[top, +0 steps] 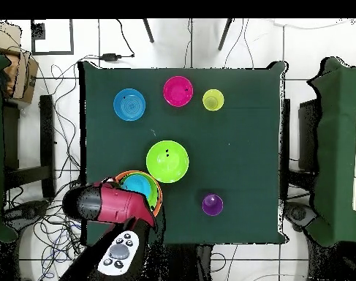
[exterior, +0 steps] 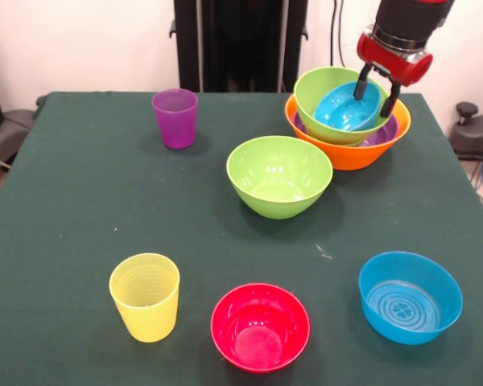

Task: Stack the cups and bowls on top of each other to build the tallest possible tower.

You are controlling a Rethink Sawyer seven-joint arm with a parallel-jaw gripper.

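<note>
— Tower [exterior: 348, 129] of nested glossy plastic bowls: wide orange bowl [exterior: 350, 153] as base at the table's far corner, shallow purple bowl [exterior: 386, 131] inside, lime green bowl [exterior: 326, 100] above, small blue bowl [exterior: 346, 107] tilted on top.

— Handling?

— Probably light, stiff, slick; best pinched across a thin rim wall, never the rounded belly.

— Position relative to the jaws?

— Red and black gripper [exterior: 377, 93] down over the pile, jaws spread, straddling the small blue bowl's rim on one side. Contact impossible to confirm.

— Loose pieces?

— Second lime green bowl [exterior: 279, 175] just beside the pile; ribbed yellow cup [exterior: 145, 296] well apart.

Tool [exterior: 377, 90] astride tilted blue bowl [exterior: 348, 107]
</note>
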